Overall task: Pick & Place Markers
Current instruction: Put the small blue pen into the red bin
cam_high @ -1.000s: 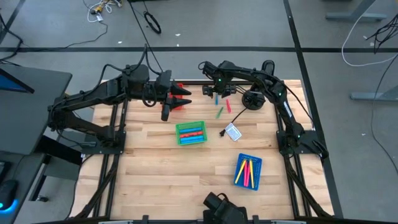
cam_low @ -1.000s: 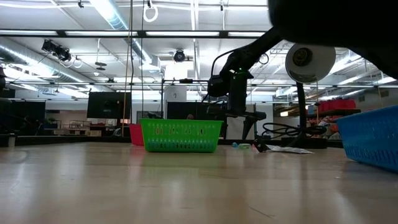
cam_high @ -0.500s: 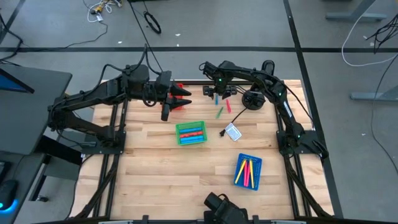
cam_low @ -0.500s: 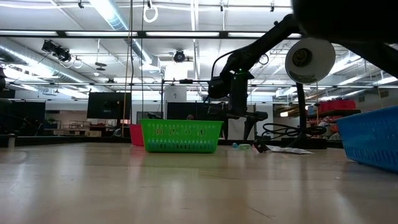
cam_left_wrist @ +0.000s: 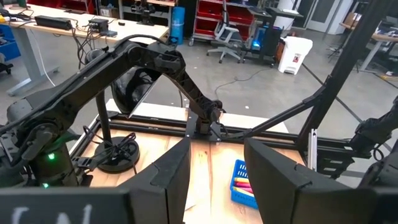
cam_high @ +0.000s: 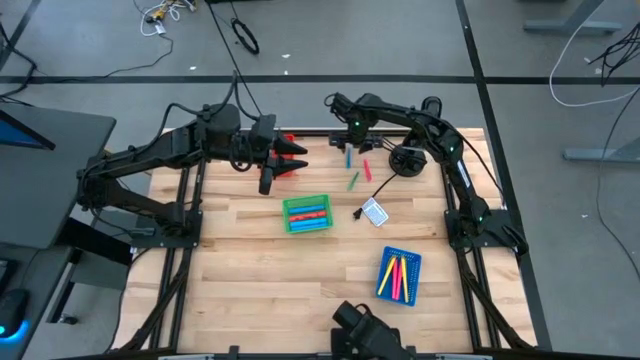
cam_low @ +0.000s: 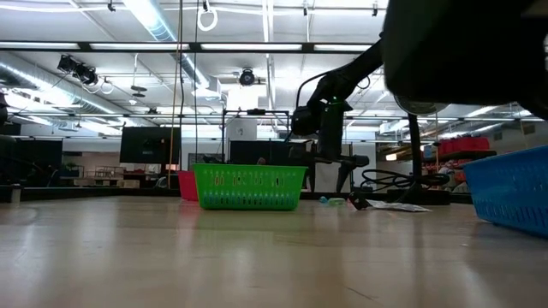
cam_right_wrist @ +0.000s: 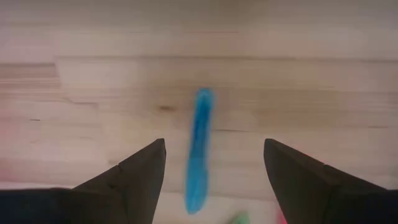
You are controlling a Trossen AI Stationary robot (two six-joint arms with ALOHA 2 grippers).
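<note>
The right pincer (cam_right_wrist: 211, 171) hangs spread above a thin blue marker stick (cam_right_wrist: 199, 149) lying loose on the pale wooden bench (cam_right_wrist: 323, 93).

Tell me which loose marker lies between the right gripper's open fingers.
The blue marker, lying flat on the wood under the right gripper; the green marker and red marker lie apart.

A blue marker (cam_right_wrist: 199, 149) lies flat on the counter (cam_high: 250, 270), beyond the green tray (cam_high: 306, 214) toward the far edge. Just beside it lie a red marker (cam_high: 367, 169) and a green marker (cam_high: 353, 180), the green one nearest that tray. In the green tray lie blue and red markers (cam_high: 308, 213). Well apart from it, toward the near right, yellow and pink markers (cam_high: 399, 276) lie side by side in the blue tray (cam_high: 384, 262).
</note>
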